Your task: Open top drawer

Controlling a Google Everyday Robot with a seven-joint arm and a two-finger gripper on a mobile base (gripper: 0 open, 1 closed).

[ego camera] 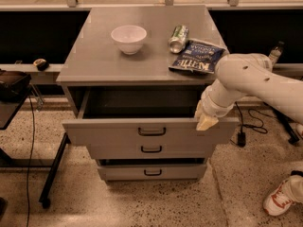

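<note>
The top drawer of the grey cabinet stands pulled well out, its wide flat front carrying a small black bar handle at centre. Its dark interior shows behind the front panel. My gripper on the white arm sits at the top right edge of the drawer front, touching the panel's upper rim. Two shorter drawer fronts below stay closed.
On the cabinet top stand a white bowl, a tipped green can and a blue chip bag. A black stand leg is at the left floor, cables at the right, and a shoe at bottom right.
</note>
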